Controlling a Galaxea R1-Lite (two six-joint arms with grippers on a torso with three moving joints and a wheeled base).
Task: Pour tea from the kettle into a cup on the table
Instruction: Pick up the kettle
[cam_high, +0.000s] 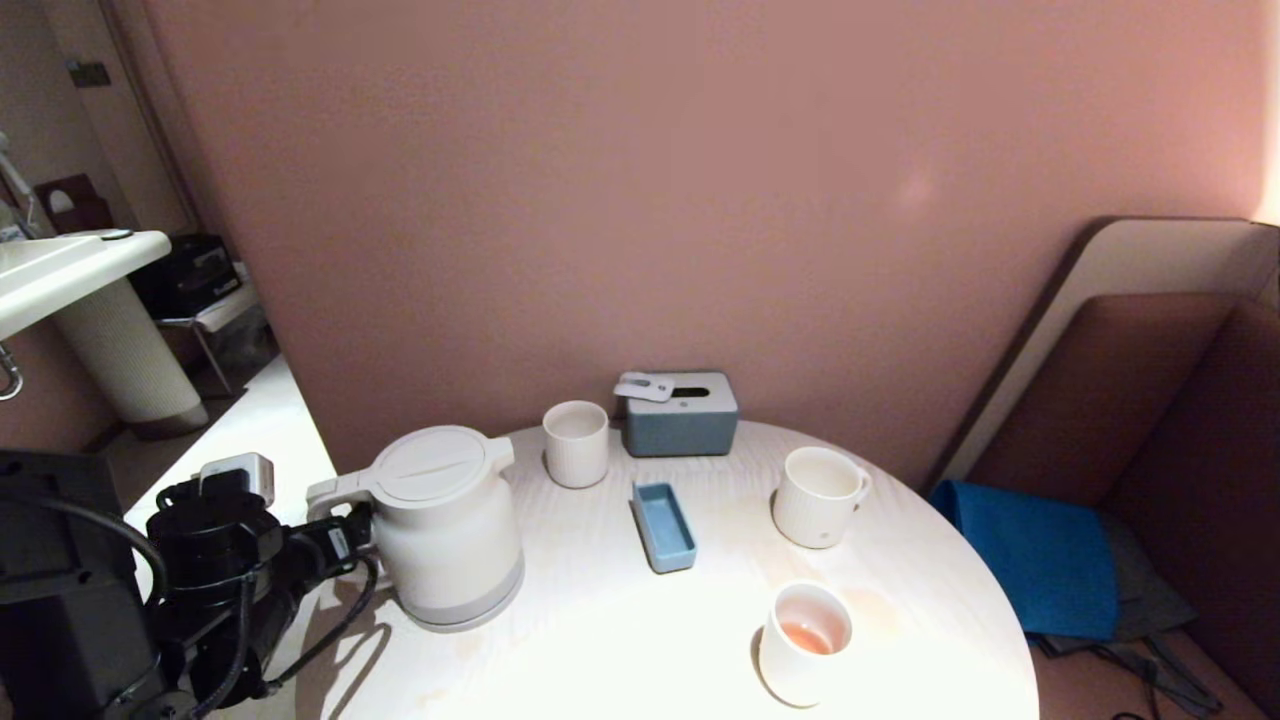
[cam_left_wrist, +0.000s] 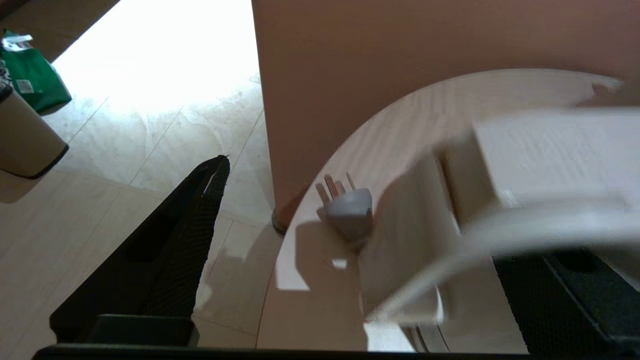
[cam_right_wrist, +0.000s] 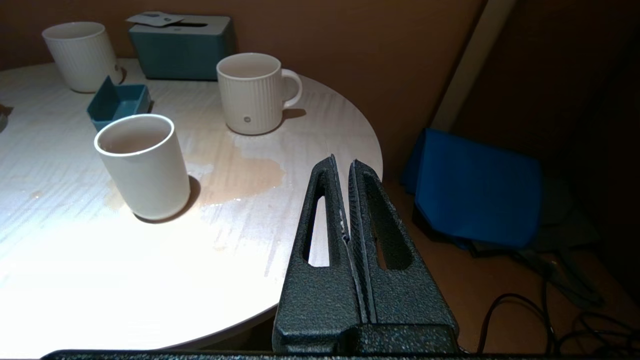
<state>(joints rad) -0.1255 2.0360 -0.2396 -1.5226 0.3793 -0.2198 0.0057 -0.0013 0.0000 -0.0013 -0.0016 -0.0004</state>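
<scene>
On the left side of the round table (cam_high: 600, 640), near its edge, the cream-white kettle (cam_high: 450, 530) stands upright, its squarish handle pointing left toward the robot's left arm and its short spout pointing right and toward the wall, at the ribbed handleless tumbler (cam_high: 576, 443). At that handle sits the left gripper (cam_high: 345, 530), fingers spread wide; in the left wrist view one black finger (cam_left_wrist: 190, 235) stands off over the floor and the other lies under the blurred handle — nothing is clamped. A grey plug (cam_left_wrist: 350, 212) lies on the tabletop beside the kettle. Right of centre the ribbed cup (cam_high: 815, 496) stands upright, loop handle pointing right. Nearer the robot, a smooth white cup (cam_high: 803, 642) holds pale orange-pink tea (cam_high: 806, 637), with a spilled patch just beside it. A blue tray (cam_high: 664, 526) and a grey-blue tissue box (cam_high: 681, 414) sit between. Off the table's right edge hangs the right gripper (cam_right_wrist: 345, 200), fingers pressed together — empty.
</scene>
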